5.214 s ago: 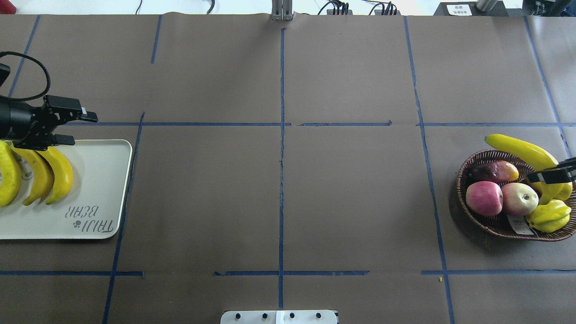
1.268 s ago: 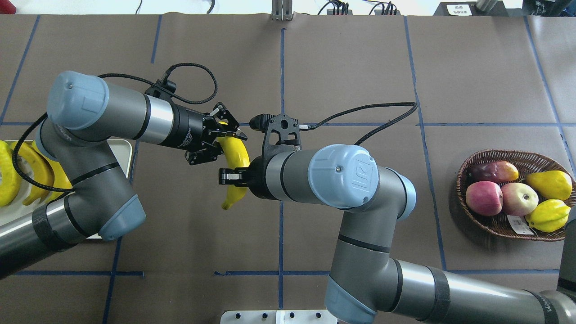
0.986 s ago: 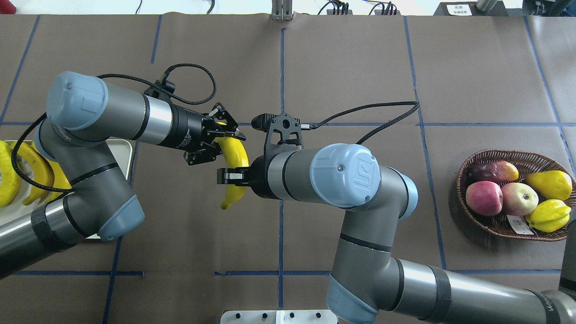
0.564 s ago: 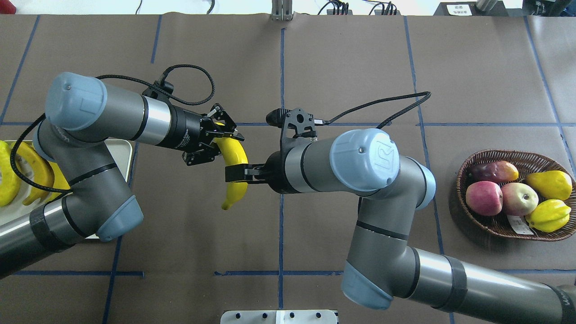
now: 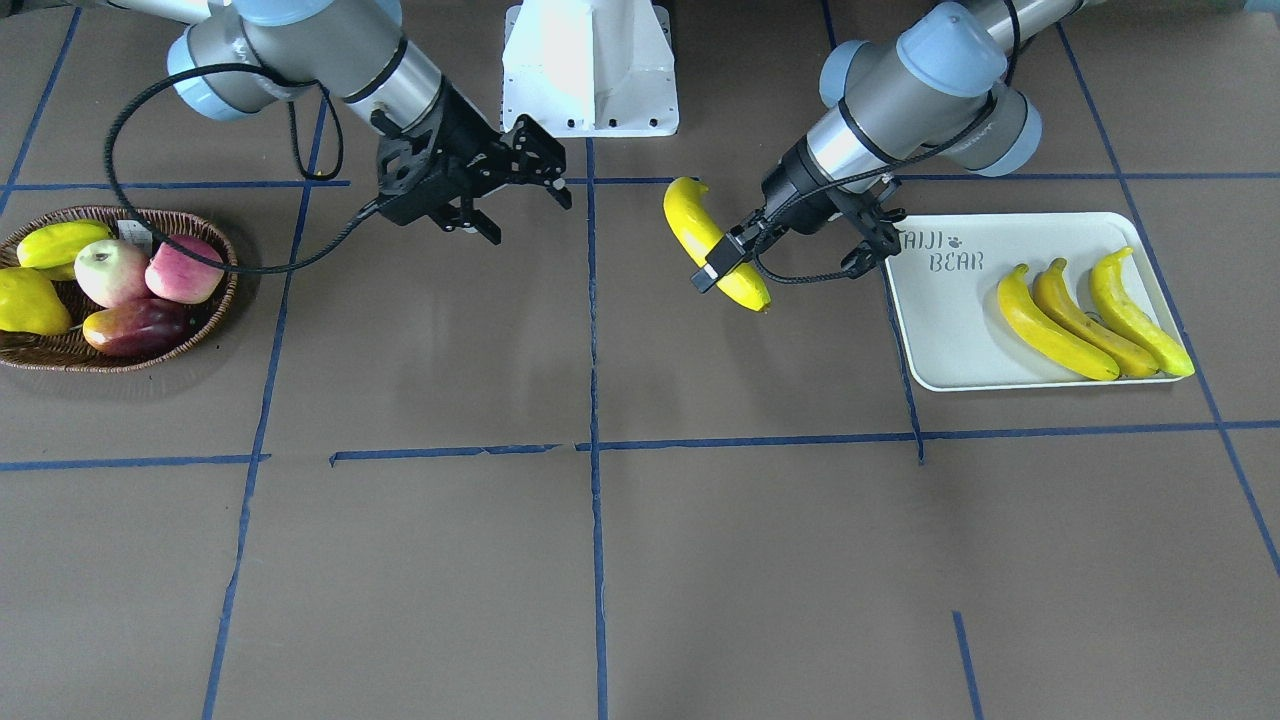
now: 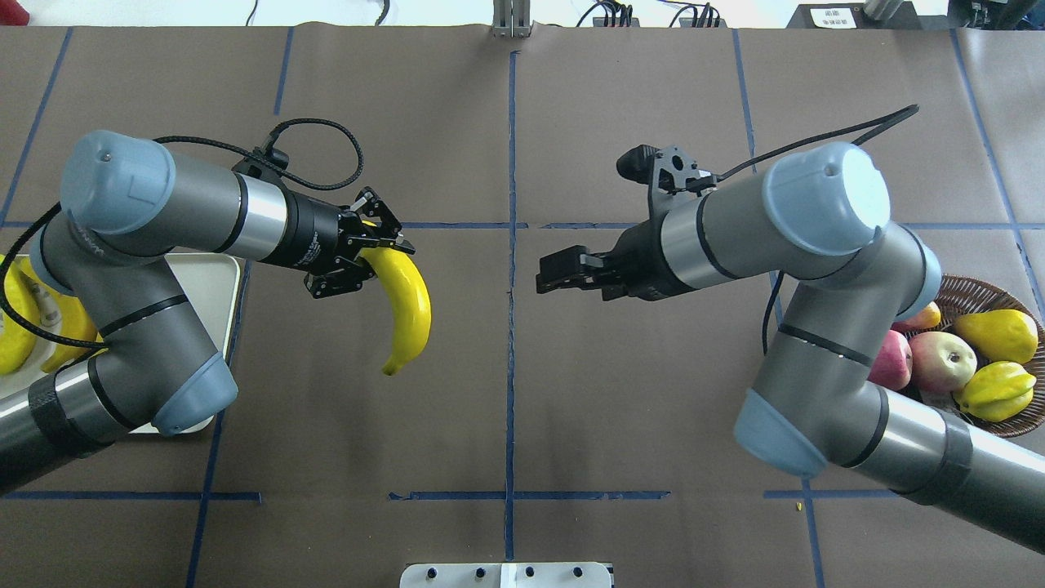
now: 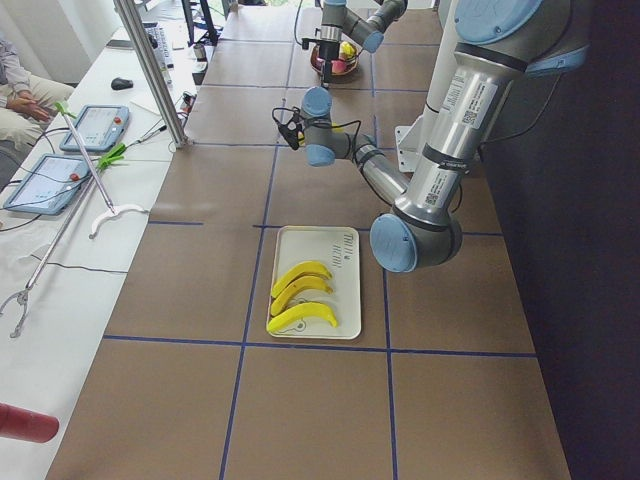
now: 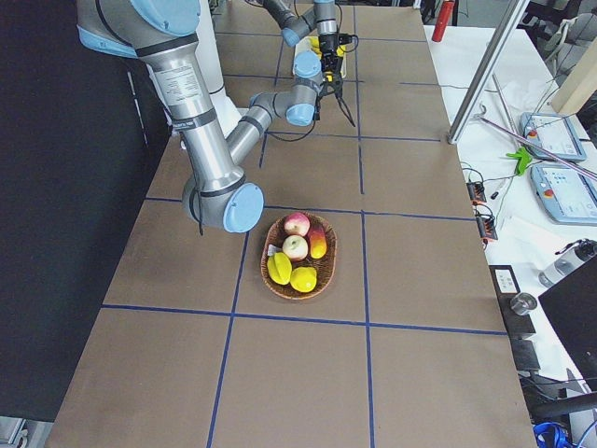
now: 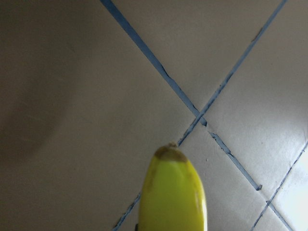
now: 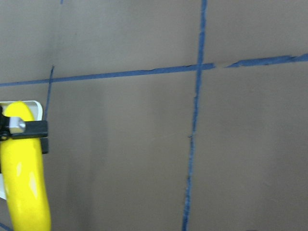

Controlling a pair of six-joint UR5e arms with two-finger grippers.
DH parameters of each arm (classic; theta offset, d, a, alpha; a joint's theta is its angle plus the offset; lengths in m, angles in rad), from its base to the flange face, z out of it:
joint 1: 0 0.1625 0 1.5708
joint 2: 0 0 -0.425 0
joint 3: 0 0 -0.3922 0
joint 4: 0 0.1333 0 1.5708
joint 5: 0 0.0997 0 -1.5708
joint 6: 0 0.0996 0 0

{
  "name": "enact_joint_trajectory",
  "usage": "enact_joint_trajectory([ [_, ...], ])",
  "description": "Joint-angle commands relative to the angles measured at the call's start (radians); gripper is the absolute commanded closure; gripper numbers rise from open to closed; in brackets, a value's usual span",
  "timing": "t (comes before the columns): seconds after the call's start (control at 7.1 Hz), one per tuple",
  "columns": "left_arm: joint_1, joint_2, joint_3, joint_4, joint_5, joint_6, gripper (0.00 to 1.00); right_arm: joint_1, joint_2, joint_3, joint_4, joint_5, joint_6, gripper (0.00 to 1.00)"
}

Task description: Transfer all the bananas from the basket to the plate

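Note:
My left gripper [image 6: 377,256] is shut on one banana near the end away from its stem and holds it above the table, just right of the plate [image 6: 222,282]. The held banana also shows in the front view [image 5: 712,245], in the left gripper [image 5: 724,264], and in the left wrist view [image 9: 173,195]. Three bananas [image 5: 1090,318] lie side by side on the plate [image 5: 945,330]. My right gripper [image 6: 545,273] is open and empty, right of the table's centre line. The basket [image 5: 120,355] holds no banana.
The basket [image 6: 976,286] holds two apples [image 5: 145,272], a mango [image 5: 135,327], a yellow pear-like fruit [image 5: 22,305] and a star fruit [image 5: 58,243]. My right arm covers part of it from overhead. The robot's white base [image 5: 590,65] stands at the near edge.
My right gripper has let go of the banana and drawn back to the right. My left gripper keeps the banana and has moved a little left, towards the plate.

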Motion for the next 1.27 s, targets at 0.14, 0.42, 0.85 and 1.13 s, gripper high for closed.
enact_joint_trajectory([
  [0.14, -0.045, 0.015, -0.024, 0.231, 0.005, 0.127, 0.99, 0.164, -0.212, 0.014, -0.001, 0.116, -0.246, 0.01],
  [0.42, -0.128, 0.12, -0.038, 0.257, 0.005, 0.254, 1.0, 0.297, -0.334, 0.011, -0.001, 0.237, -0.463, 0.01],
  [0.85, -0.193, 0.275, -0.012, 0.258, 0.04, 0.453, 1.0, 0.434, -0.457, -0.001, -0.088, 0.264, -0.798, 0.01],
  [1.13, -0.199, 0.296, 0.055, 0.25, 0.051, 0.473, 1.0, 0.552, -0.475, -0.001, -0.307, 0.264, -1.135, 0.01],
])
